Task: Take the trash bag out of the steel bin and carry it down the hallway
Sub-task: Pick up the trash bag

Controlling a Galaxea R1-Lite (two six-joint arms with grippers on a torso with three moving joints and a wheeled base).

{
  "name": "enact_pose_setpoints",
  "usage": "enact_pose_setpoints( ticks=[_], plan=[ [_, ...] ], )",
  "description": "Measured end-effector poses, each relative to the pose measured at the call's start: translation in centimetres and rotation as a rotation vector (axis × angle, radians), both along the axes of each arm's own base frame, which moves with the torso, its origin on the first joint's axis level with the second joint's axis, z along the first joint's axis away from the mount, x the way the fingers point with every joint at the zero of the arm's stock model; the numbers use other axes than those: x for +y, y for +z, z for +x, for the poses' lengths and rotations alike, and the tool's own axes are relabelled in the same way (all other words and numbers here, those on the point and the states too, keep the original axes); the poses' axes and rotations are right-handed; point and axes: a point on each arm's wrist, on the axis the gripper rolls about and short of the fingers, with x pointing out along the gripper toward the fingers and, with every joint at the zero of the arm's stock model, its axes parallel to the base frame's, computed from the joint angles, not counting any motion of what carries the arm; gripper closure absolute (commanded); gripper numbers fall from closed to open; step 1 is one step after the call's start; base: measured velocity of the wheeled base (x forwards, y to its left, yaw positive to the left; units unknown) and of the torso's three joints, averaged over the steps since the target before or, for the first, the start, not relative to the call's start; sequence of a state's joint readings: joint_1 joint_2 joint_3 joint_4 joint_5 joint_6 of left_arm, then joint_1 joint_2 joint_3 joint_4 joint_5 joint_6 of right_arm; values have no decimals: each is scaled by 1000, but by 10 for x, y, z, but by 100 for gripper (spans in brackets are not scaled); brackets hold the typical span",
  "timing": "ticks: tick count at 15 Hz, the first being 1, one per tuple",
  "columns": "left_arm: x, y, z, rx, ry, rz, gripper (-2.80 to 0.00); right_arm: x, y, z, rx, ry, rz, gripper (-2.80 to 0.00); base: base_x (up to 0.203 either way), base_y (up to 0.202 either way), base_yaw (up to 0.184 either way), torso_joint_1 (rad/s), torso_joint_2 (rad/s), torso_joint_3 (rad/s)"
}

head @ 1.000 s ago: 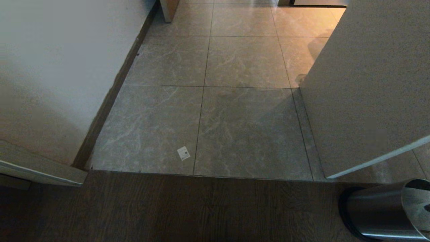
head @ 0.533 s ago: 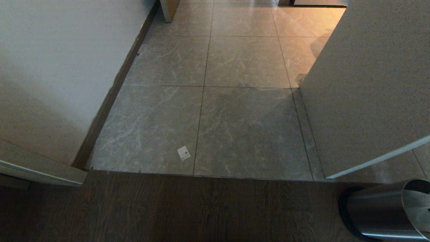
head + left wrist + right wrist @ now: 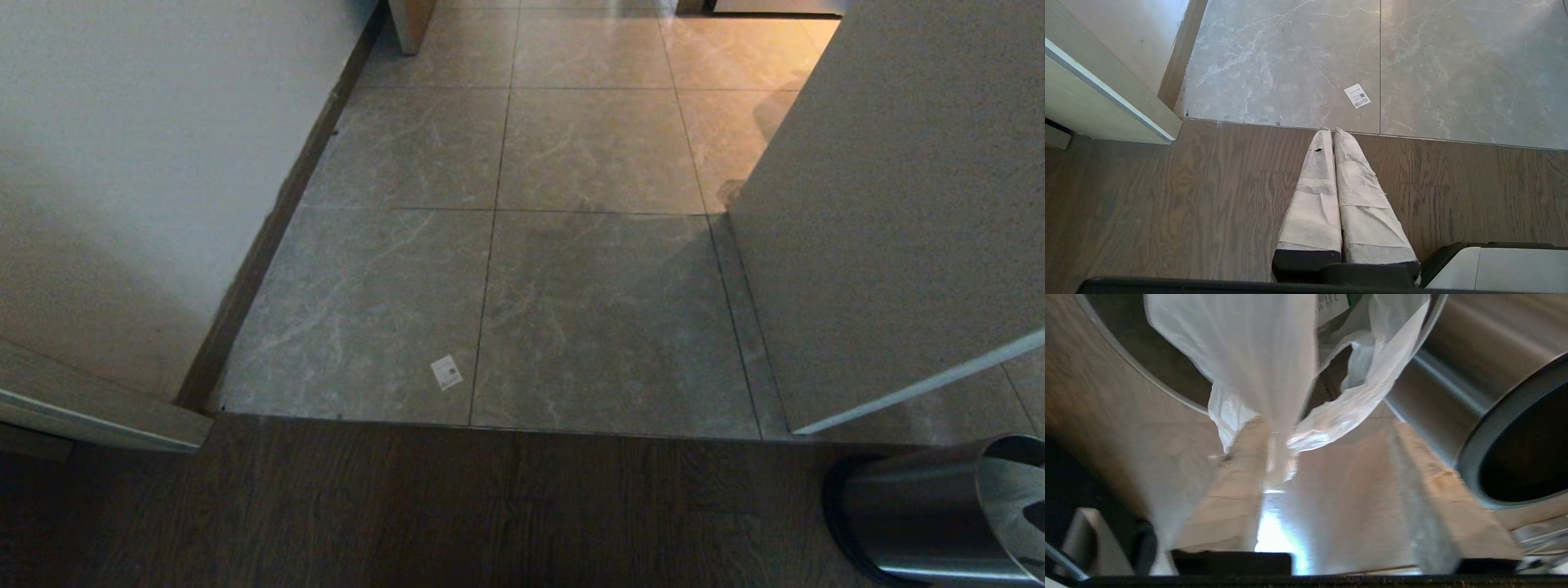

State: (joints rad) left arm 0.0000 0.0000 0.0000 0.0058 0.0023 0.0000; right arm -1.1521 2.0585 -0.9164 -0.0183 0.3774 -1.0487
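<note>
One trash bag at right hand's fingertips, grip unreadable, steel bin beside, left hand clenched

Surface: dark wood-grain floor, adjoining hallway of glossy marbled tiles | On wood: steel bin, far right | On tile: small white label, near threshold

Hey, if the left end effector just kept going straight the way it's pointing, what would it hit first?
The left end effector would probably meet the grey hallway tiles first, near their seam with the dark wood floor; depth is hard to judge.
</note>
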Motion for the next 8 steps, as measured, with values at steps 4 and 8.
enact_pose_setpoints(
  ticks=[4, 8],
  plan=[
    [0, 0, 0, 0, 0, 0, 0, 6, -3, -3, 8, -68, 97, -280, 0, 0, 0, 0, 0, 0],
    [0, 0, 0, 0, 0, 0, 0, 11, -5, -8, 19, -103, 179, -280, 0, 0, 0, 0, 0, 0]
  ],
)
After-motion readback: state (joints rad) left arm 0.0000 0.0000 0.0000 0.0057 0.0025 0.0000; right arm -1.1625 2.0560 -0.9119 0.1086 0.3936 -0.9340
